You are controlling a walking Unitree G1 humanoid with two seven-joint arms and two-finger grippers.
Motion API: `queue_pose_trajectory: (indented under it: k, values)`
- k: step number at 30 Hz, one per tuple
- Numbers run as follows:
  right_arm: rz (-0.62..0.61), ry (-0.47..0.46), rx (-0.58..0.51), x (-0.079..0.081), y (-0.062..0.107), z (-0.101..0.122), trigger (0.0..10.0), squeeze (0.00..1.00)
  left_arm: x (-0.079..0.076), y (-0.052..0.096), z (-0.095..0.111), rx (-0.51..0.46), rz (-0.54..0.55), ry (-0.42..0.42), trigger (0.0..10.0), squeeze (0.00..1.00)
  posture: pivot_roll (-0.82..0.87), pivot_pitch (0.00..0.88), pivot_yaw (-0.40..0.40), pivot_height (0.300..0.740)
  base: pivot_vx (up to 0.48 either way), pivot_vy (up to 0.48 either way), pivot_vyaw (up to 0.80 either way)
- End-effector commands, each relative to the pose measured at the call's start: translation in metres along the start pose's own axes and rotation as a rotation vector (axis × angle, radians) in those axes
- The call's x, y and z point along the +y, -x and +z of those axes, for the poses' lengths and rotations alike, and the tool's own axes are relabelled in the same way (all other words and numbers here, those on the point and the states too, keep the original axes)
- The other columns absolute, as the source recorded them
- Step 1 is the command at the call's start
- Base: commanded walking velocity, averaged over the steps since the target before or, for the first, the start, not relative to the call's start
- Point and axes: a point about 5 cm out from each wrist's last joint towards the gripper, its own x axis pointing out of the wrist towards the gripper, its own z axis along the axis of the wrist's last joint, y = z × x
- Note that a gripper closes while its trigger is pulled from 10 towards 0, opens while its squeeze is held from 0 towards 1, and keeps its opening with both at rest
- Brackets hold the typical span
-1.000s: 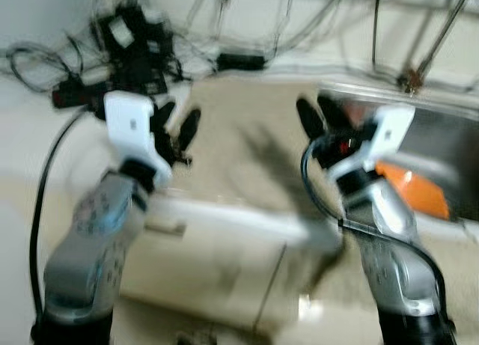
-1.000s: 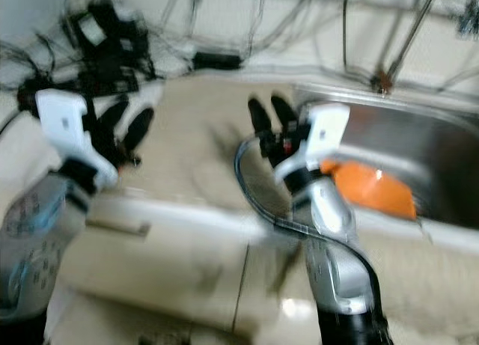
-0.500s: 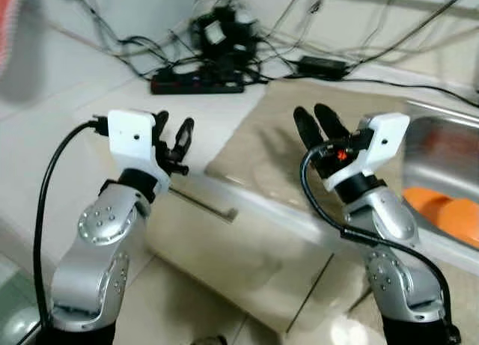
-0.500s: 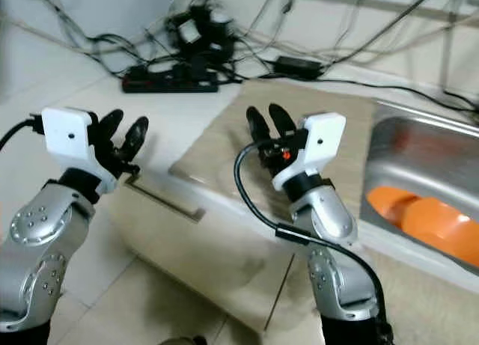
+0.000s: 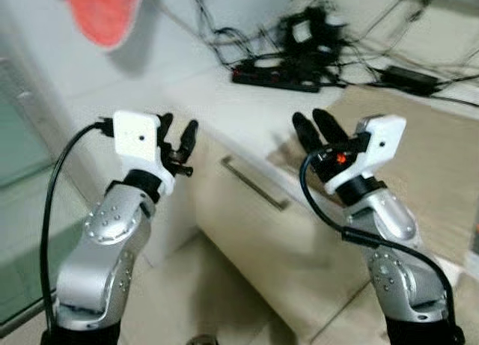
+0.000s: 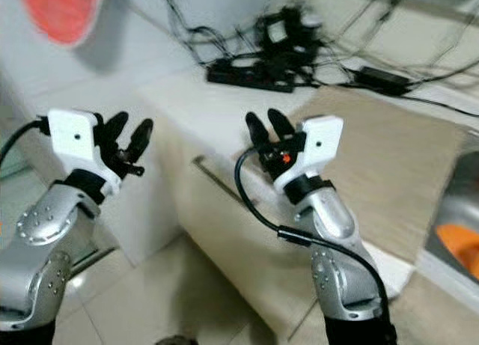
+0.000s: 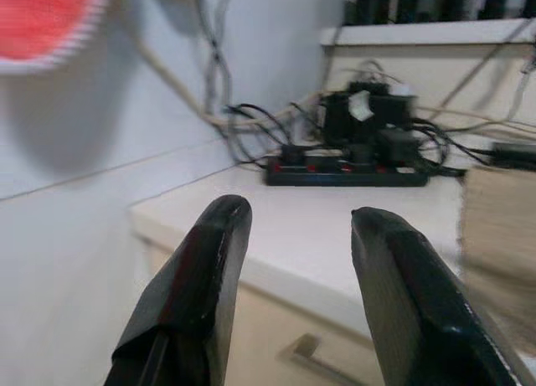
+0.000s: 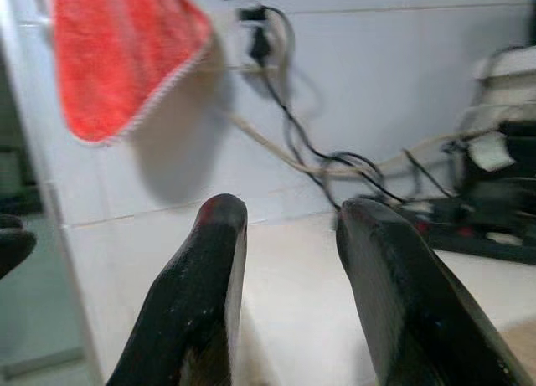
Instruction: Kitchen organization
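The whole view is swinging toward the robot's left: a second ago the sink with the orange dish sat beside the right arm, and now only a sliver of the orange dish point(image 6: 462, 257) in the sink point(image 6: 453, 210) is showing at the right edge. That is the camera turning, not the things moving. Coming into sight instead are the white counter point(image 5: 224, 109), the power strip point(image 5: 281, 77) with its tangle of cables, and a red cloth point(image 5: 103, 12) hanging on the wall at upper left.

The left hand point(image 5: 179, 135) is hovering in front of the counter's corner with its two fingers spread apart and nothing between them. The right hand point(image 5: 313, 129) is hanging above the counter's front edge, over the drawer with the metal handle point(image 5: 254, 182), fingers likewise parted and empty. The arms are holding much the same raised pose as half a second ago.

The brown mat point(image 5: 419, 150) is lying flat on the counter beside the sink. Judging by the turn, the robot is leaving the sink and facing the cloth end of the kitchen; which item it is after, the pictures are not settling.
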Motion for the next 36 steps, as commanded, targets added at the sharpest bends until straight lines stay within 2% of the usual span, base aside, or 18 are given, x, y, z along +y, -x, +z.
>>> queue_pose_trajectory:
  k: [1,10,14,36]
  values:
    - [0.010,-0.014,0.002,0.002,-0.001,0.000,10.0,0.00,0.003,0.000,0.002,0.000,0.015,-0.013,10.0,0.00,-0.04,0.000,-0.003,0.740,0.000,0.000,0.80]
    - [0.019,-0.026,0.010,0.004,0.000,-0.001,10.0,0.00,0.003,0.000,0.001,0.010,0.012,-0.031,10.0,0.00,-0.04,0.000,-0.004,0.740,0.000,0.000,0.80]
    - [0.036,-0.030,0.028,0.005,0.001,-0.005,10.0,0.00,0.005,-0.001,0.004,-0.015,0.039,-0.037,10.0,0.00,-0.04,0.000,-0.003,0.740,0.000,0.000,0.80]
    - [0.114,-0.067,0.110,0.013,0.007,-0.022,10.0,0.00,0.001,0.000,0.002,-0.014,0.000,-0.054,10.0,0.00,-0.04,0.000,-0.013,0.740,0.000,0.000,0.80]
